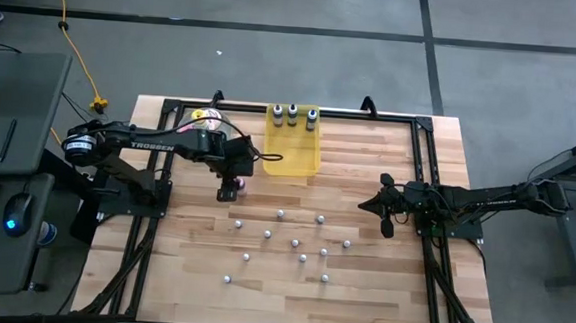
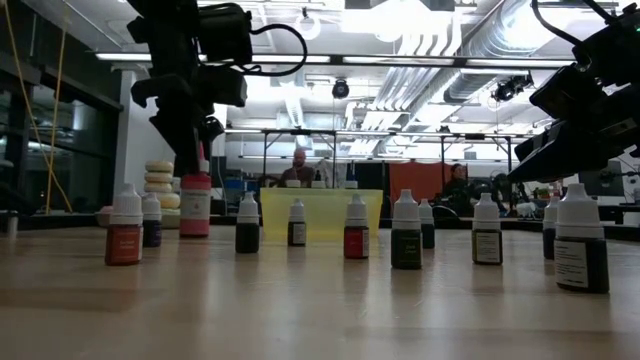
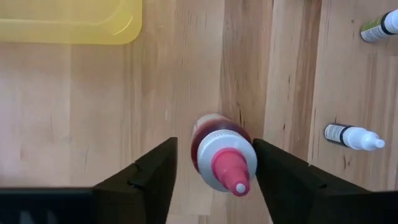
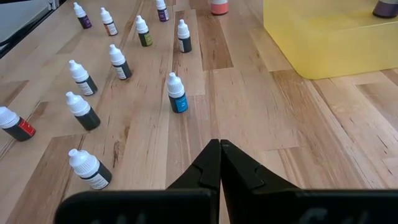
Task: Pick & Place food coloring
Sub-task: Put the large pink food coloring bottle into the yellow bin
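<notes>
Left arm extends across the counter's rear-left area; left hand (image 1: 228,185) points downward, fingers (image 3: 149,177) spread apart. Right arm rests at the right side, right hand (image 1: 384,206) with fingers pressed together.

Overhead straight down on table (image 1: 360,286); level from table edge toward 12 o'clock; wrist cameras close above it. Yellow tray (image 1: 291,150) shared by all.
</notes>
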Tool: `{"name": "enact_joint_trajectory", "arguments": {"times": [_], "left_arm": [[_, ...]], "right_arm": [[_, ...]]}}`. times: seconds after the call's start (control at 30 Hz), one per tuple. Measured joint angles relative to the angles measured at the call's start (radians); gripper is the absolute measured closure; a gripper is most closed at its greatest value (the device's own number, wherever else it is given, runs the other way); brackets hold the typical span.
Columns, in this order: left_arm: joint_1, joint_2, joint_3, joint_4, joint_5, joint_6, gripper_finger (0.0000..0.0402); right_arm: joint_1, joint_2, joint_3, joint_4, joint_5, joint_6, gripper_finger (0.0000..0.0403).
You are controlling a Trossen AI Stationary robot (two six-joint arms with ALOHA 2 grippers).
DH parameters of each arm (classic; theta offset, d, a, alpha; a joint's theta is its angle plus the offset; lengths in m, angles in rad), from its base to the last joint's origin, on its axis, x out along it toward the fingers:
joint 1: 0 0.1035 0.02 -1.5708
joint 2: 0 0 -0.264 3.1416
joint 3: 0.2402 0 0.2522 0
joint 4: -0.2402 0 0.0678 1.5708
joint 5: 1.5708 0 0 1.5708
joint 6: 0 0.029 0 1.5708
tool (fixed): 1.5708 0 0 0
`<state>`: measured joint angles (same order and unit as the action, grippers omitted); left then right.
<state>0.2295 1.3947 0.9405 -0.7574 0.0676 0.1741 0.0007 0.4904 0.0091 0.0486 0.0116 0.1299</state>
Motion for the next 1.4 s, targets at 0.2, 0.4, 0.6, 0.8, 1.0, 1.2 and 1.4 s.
{"name": "enact_joint_trajectory", "arguments": {"times": [0.2, 0.4, 0.6, 0.8, 1.0, 1.2, 1.4], "left_arm": [[0.0, 0.0, 0.002, 0.0, -0.009, 0.0, 0.026], [0.0, 0.0, 0.011, -0.014, -0.012, 0.0, 0.0305], [0.0, 0.001, 0.056, -0.059, -0.014, 0.001, 0.0305], [0.0, 0.001, 0.141, -0.124, -0.018, 0.002, 0.0304], [0.0, 0.001, 0.275, -0.208, -0.017, 0.004, 0.0304], [0.0, 0.001, 0.42, -0.255, 0.035, 0.004, 0.0303], [0.0, 0.013, 0.547, -0.258, 0.022, 0.023, 0.0303]], "right_arm": [[0.0, 0.0, 0.0, 0.0, 0.0, 0.0, 0.0402], [0.0, 0.0, 0.0, 0.0, 0.0, 0.0, 0.0402], [0.0, 0.0, 0.0, 0.0, 0.0, 0.0, 0.0402], [0.0, 0.0, 0.0, 0.0, 0.0, 0.0, 0.0402], [0.0, 0.0, 0.0, 0.0, 0.0, 0.0, 0.0402], [0.0, 0.0, 0.0, 0.0, 0.0, 0.0, 0.0402], [0.0, 0.0, 0.0, 0.0, 0.0, 0.0, 0.0402]]}}
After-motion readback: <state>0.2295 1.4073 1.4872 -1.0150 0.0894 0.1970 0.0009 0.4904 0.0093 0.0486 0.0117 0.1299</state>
